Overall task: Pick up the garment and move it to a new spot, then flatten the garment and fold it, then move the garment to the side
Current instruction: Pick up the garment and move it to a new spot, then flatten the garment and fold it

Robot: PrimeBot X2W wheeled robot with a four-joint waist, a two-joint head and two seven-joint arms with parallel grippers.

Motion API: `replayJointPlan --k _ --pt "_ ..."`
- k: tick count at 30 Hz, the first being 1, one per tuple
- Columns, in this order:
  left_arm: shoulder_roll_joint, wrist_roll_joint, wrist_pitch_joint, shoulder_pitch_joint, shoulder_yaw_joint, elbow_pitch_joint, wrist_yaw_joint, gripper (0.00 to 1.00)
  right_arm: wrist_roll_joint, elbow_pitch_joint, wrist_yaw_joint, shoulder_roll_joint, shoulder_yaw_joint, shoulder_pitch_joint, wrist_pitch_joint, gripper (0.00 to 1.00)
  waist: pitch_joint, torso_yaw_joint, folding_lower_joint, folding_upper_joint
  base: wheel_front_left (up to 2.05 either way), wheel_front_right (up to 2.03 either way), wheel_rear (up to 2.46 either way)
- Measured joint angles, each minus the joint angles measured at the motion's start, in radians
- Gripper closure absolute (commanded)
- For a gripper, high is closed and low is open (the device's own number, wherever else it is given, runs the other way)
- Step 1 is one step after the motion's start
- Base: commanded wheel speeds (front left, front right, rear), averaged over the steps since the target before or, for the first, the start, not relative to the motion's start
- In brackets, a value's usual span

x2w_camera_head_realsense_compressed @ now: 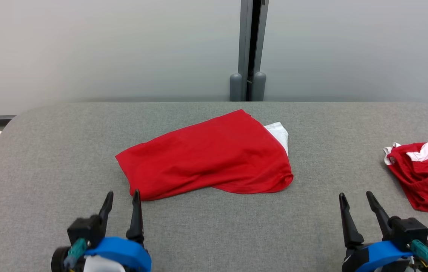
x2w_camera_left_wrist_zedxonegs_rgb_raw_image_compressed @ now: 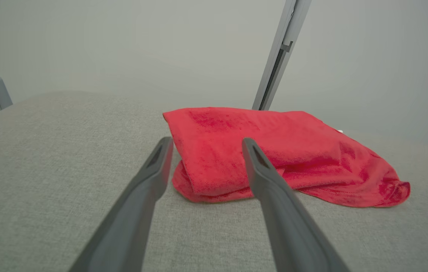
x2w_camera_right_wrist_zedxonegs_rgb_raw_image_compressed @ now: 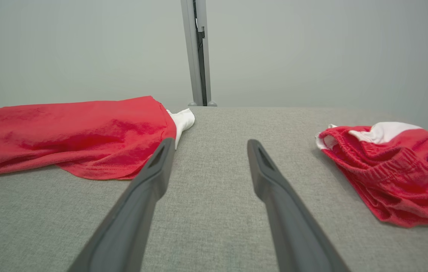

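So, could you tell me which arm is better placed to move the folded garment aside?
Left, likely: the left gripper stands open at the near corner of the folded garment; the right gripper is apart from it, nearer the second garment.

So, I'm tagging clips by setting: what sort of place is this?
Likely a lab or test room: a grey padded table, pale wall panels with a metal post, a red garment and a second garment.
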Motion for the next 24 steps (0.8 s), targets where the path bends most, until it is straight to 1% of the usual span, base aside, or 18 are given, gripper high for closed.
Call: replayJointPlan --k 5,8,15,24 --pt "-0.02 0.014 0.0 0.122 0.029 -0.083 0.028 0.0 0.016 0.005 0.0 0.0 0.023 0.019 0.0 0.0 -0.011 0.005 0.0 0.0 0.0 0.0 0.0" --pt "-0.028 0.023 0.0 0.164 0.042 -0.117 0.041 0.0 0.022 0.005 0.0 0.0 0.031 0.028 0.0 0.0 -0.014 0.009 0.0 0.0 0.0 0.0 0.0" --pt "-0.039 0.041 0.0 0.187 0.043 -0.145 0.047 0.0 0.032 0.01 0.0 0.0 0.049 0.03 0.0 0.0 -0.019 0.011 0.0 0.0 0.0 0.0 0.0" --pt "-0.041 0.05 0.0 0.199 0.044 -0.146 0.047 0.0 0.035 0.021 0.0 0.0 0.052 0.03 0.0 0.0 -0.025 0.007 0.0 0.0 0.0 0.0 0.0"
